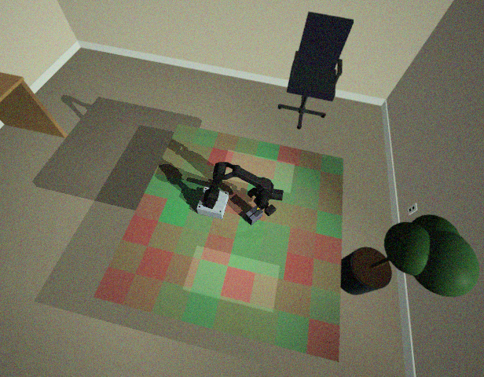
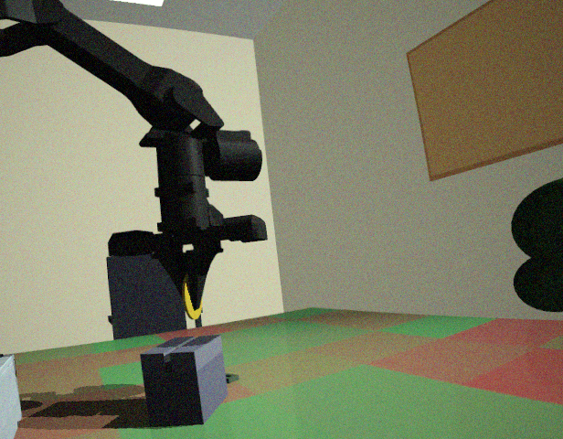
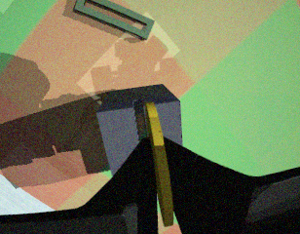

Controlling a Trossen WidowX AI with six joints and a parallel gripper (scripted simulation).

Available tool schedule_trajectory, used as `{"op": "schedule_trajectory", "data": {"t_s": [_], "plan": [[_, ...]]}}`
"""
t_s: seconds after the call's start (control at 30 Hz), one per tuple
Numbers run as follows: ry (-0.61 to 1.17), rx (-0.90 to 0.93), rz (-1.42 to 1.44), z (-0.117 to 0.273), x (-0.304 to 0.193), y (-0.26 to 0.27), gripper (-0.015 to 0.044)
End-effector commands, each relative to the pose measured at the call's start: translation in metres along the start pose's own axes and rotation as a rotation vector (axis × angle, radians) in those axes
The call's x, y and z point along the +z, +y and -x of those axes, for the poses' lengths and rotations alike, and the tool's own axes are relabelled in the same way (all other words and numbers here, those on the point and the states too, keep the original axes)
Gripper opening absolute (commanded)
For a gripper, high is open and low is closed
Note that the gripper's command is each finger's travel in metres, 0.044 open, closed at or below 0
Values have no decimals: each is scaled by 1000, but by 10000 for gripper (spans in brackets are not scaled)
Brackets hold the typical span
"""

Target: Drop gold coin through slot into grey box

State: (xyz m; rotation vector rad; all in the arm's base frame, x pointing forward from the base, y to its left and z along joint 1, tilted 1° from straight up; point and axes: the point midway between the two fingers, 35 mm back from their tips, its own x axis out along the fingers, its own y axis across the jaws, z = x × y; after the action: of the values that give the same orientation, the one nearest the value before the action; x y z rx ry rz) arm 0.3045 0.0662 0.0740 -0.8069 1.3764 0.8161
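Note:
The gold coin is held on edge, partly hidden by the fingers. My gripper is shut on it and points down above the grey box. The closed grey box stands on the checkered mat, with a gap between coin and lid. Its slot shows as a dark line just left of the coin in the wrist view, running roughly along the coin. The dark-green holder is empty beyond the box.
The white robot base is left of the box. The checkered mat lies under everything. An office chair, a potted plant and a wooden desk stand off the mat.

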Motion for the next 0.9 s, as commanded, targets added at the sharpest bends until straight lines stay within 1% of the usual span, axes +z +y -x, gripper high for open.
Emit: {"op": "schedule_trajectory", "data": {"t_s": [0.0,0.33,0.87], "plan": [[2,0,3,-1,-10,2,0],[4,0,2,-2,-33,5,0],[4,1,3,-3,-33,4,0]]}}
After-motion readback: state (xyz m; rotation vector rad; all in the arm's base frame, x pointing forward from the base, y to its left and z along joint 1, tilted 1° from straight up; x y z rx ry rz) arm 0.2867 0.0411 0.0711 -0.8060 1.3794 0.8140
